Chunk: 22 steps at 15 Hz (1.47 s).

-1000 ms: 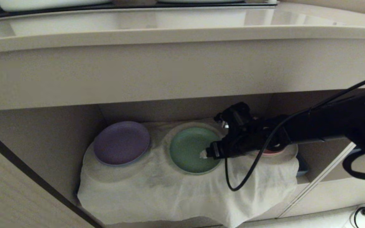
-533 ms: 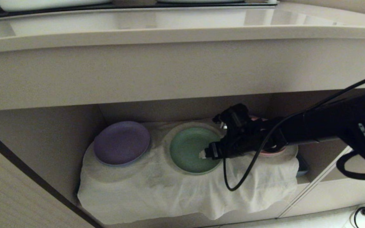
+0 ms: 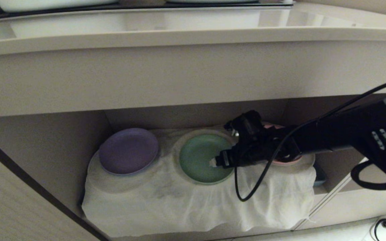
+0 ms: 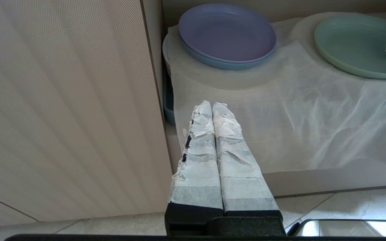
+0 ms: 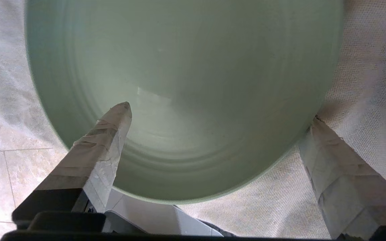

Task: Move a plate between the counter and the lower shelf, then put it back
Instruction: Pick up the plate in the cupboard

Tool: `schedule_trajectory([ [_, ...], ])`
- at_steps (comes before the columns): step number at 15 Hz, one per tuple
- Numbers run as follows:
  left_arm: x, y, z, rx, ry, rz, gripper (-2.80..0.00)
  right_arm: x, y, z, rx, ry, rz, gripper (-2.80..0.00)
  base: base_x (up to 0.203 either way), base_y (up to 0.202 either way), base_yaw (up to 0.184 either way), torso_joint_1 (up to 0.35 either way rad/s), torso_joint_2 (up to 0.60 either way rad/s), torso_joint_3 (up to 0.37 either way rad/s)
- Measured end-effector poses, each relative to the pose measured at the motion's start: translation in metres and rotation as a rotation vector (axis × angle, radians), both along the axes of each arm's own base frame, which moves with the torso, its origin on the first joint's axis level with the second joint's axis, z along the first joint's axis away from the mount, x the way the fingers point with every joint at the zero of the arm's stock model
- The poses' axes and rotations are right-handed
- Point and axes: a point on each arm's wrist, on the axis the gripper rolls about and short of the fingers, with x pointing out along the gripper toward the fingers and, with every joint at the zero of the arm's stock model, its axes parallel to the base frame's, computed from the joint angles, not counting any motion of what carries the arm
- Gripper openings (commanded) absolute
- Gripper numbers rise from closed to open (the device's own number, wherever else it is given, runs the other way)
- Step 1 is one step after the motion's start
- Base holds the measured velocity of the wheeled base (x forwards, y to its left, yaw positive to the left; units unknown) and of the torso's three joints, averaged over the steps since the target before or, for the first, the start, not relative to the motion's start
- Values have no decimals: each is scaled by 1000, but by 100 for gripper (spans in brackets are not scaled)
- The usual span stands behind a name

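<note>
right gripper (image 3: 217, 163) gaping wide, straddling mint-green plate (image 3: 202, 157) rim at 4 o'clock on lower shelf (image 3: 45, 147); barely advancing since second ago, grasp nearing.

Matt plate (image 5: 186, 83), woven cloth (image 4: 280, 127).
My right gripper (image 5: 219, 134) fingers (image 5: 106, 134) wear crinkled tape; counter (image 3: 193, 36) glossy smooth.

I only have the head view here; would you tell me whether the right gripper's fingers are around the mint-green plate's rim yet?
Observer: The right wrist view shows the right gripper wide open, one finger over the mint-green plate, the other outside its rim, over the white cloth.
Operator: Thank you. And where is the left gripper, which I cannot see?
Observer: The left gripper is shut and holds nothing. It points at the cloth, short of the purple plate.
</note>
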Motion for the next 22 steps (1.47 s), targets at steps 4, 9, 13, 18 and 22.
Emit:
schedule_trajectory([
  [4, 0, 0, 0, 0, 0, 0, -280, 2, 0, -2, -28, -14, -45, 0, 0, 0, 0, 0, 0, 0],
  [9, 0, 0, 0, 0, 0, 0, -280, 4, 1, -2, -10, -8, -70, 0, 0, 0, 0, 0, 0, 0],
  [13, 0, 0, 0, 0, 0, 0, -280, 4, 0, -2, -12, -6, -72, -280, 0, 0, 0, 0, 0, 0],
  [18, 0, 0, 0, 0, 0, 0, -280, 4, 1, -2, -12, -7, -74, -280, 0, 0, 0, 0, 0, 0],
  [22, 0, 0, 0, 0, 0, 1, -280, 3, 0, -1, -13, -6, -70, -280, 0, 0, 0, 0, 0, 0],
])
